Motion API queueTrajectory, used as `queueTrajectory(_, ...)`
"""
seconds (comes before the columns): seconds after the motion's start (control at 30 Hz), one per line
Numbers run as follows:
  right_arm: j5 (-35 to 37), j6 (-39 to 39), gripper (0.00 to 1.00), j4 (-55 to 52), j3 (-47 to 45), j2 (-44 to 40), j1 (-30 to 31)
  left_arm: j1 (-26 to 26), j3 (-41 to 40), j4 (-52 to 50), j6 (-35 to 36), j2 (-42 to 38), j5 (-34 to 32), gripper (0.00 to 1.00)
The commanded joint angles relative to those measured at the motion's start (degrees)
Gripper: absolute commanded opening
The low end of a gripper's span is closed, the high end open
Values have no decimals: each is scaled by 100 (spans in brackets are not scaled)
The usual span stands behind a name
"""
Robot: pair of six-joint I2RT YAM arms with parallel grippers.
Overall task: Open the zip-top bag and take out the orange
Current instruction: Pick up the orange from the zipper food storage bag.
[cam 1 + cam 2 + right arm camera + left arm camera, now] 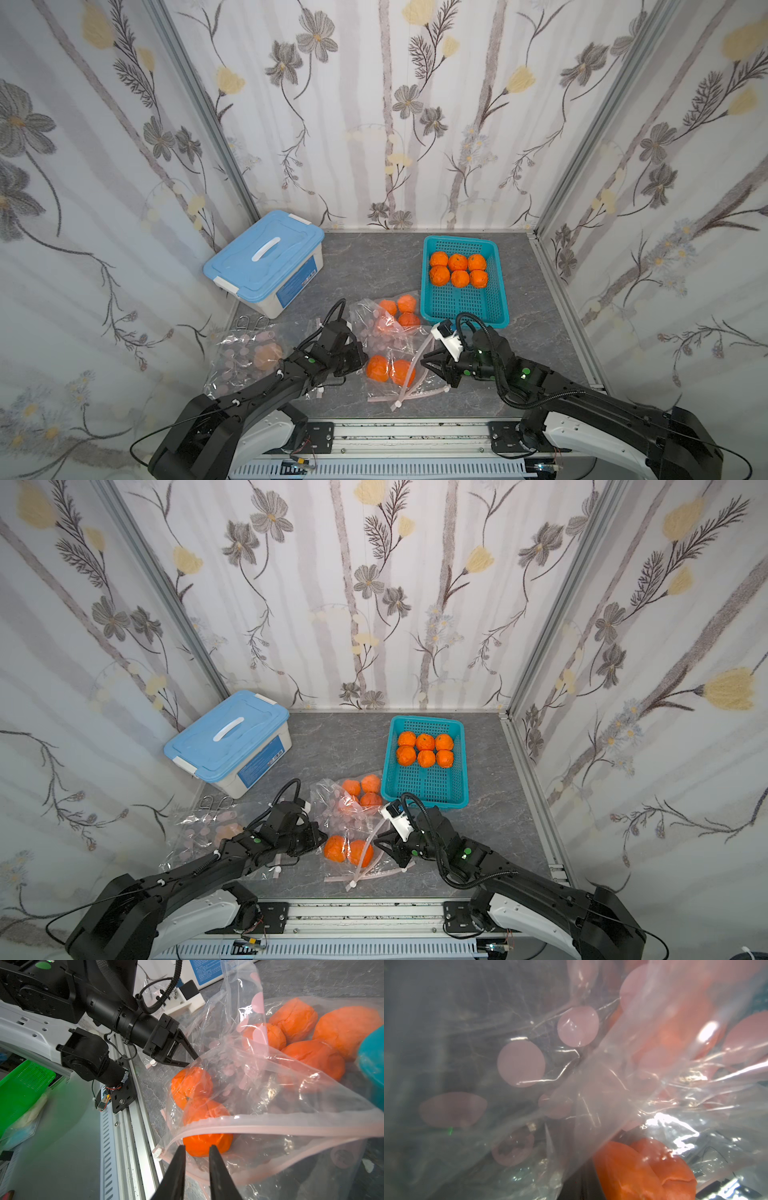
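Left end effector [192, 1059] pinches the crinkly clear zip-top bag [259, 1059]. Right end effector [197, 1147], narrowly parted, faces a round orange [220, 1145].

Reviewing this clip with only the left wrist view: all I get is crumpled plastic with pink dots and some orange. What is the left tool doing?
Observer: The left tool is shut on a fold of the zip-top bag, as the right wrist view shows.
Reviewer: Is the bag open?
Observer: Yes, its pink zip strips stand apart at the mouth.
Reviewer: And the other arm?
Observer: The right tool sits at that mouth, jaws slightly apart, just short of the nearest orange, not gripping it.
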Motion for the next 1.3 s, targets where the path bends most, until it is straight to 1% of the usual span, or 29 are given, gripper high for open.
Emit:
queueTrajectory(0.0, -82, -101, 24, 172, 136, 307, 101, 1, -53, 204, 104, 10, -81, 0)
queueTrajectory(0.17, 67, -244, 25, 164, 398, 864, 237, -1, -104, 243, 129, 15, -134, 0)
queueTrajectory(0.23, 148, -320, 35, 193, 494, 1087, 279, -1, -102, 253, 139, 42, -135, 0)
queueTrajectory(0.3, 215, -434, 39, 38, 699, 1365, 342, -2, -97, 257, 163, 89, -122, 0)
queueTrajectory(0.33, 318, -489, 42, -60, 805, 1500, 396, -1, -77, 255, 178, 117, -110, 0)
queueTrajectory(0.47, 561, -640, 63, -122, 1034, 1882, 563, -6, -87, 256, 235, 172, -164, 0)
queueTrajectory(0.57, 676, -730, 69, -208, 1198, 2185, 686, -1, -94, 294, 245, 216, -171, 0)
queueTrajectory(0.73, 921, -774, 76, -246, 1347, 2587, 880, -7, -125, 370, 236, 284, -153, 0)
queueTrajectory(0.87, 1103, -797, 77, -391, 1504, 2920, 997, -5, -121, 410, 245, 342, -146, 0)
queueTrajectory(0.9, 1133, -808, 77, -466, 1561, 3167, 1024, -4, -121, 417, 246, 347, -145, 0)
queueTrajectory(1.0, 1232, -827, 76, -586, 1668, 3407, 1122, -4, -126, 419, 249, 366, -135, 0)
queueTrajectory(1.07, 1288, -836, 72, -615, 1697, 3448, 1143, -5, -120, 417, 262, 366, -135, 0)
queueTrajectory(1.13, 1331, -842, 64, -658, 1715, 3404, 1140, 1, -116, 402, 261, 358, -141, 0)
queueTrajectory(1.17, 1346, -841, 60, -638, 1710, 3325, 1138, 0, -113, 393, 256, 357, -144, 0)
queueTrajectory(1.27, 1387, -852, 54, -563, 1630, 3003, 1118, -4, -108, 386, 264, 366, -149, 0)
